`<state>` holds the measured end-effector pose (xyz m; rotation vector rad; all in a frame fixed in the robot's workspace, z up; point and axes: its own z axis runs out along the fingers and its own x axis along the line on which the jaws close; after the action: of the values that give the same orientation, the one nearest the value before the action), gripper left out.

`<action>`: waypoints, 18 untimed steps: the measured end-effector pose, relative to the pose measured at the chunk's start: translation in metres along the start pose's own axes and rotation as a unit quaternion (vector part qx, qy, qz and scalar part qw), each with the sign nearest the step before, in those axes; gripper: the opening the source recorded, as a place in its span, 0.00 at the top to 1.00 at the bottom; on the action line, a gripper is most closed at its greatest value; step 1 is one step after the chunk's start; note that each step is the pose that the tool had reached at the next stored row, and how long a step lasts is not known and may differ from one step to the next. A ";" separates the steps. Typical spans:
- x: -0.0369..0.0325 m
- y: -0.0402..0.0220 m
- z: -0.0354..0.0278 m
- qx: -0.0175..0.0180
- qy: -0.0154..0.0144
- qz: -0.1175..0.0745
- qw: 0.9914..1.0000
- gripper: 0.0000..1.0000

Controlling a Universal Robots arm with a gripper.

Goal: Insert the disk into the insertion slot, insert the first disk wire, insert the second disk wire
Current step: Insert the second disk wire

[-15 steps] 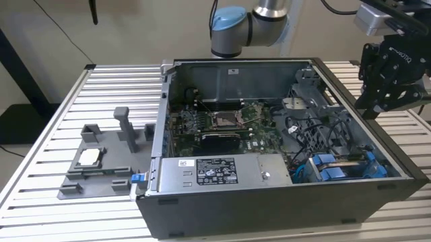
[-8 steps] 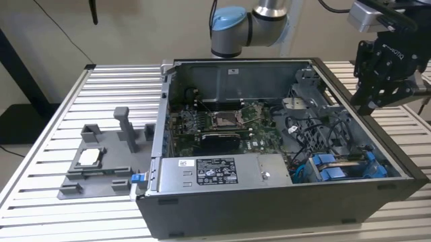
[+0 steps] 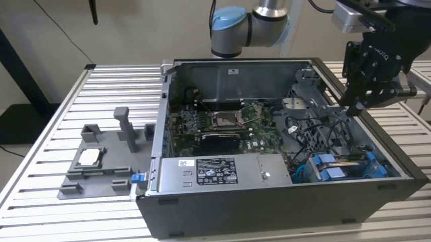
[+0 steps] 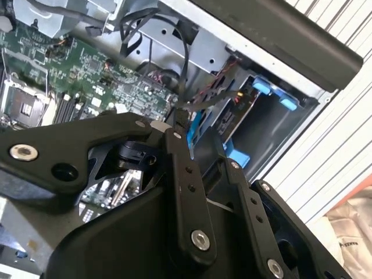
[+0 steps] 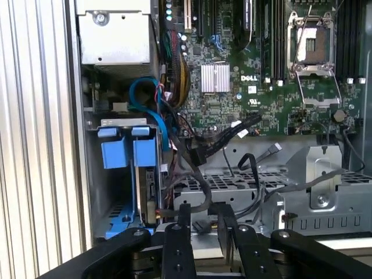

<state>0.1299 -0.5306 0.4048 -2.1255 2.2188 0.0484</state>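
Pincer (image 5: 203, 216) over computer case (image 3: 269, 212) rim, grip state cannot tell; disk (image 5: 145, 174) sits in insertion slot (image 5: 94, 174) at case corner; wires (image 5: 232, 129) loose inside case

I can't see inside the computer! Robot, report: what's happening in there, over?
Gripper above the case, near the insertion slot. Disk looks seated in it. Loose black cables draped alongside.

Grey fixture tray (image 3: 94, 171), posts upright, lies flat on slatted aluminium table (image 3: 40, 151), towards the exterior view's left. Labelled power-supply box (image 3: 209, 174) sits just beside green motherboard (image 3: 222, 128) (processor socket (image 3: 224, 119) bare).
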 end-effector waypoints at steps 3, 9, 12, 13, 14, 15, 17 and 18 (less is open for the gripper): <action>0.0005 0.0110 0.0001 0.000 0.000 0.000 1.000 0.67; 0.0012 0.0275 0.0002 0.001 0.000 0.000 1.000 0.67; 0.0014 0.0308 0.0002 0.001 0.000 0.000 1.000 0.67; 0.0015 0.0313 0.0002 0.001 0.000 0.000 1.000 0.67; 0.0014 0.0315 0.0001 0.001 0.000 0.000 1.000 0.67; 0.0014 0.0315 0.0002 0.001 0.000 0.000 1.000 0.67; 0.0014 0.0317 0.0002 0.001 0.000 0.000 1.000 0.67; 0.0014 0.0317 0.0002 0.001 0.000 0.000 1.000 0.67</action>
<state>0.0982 -0.5306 0.4038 -2.1248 2.2178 0.0466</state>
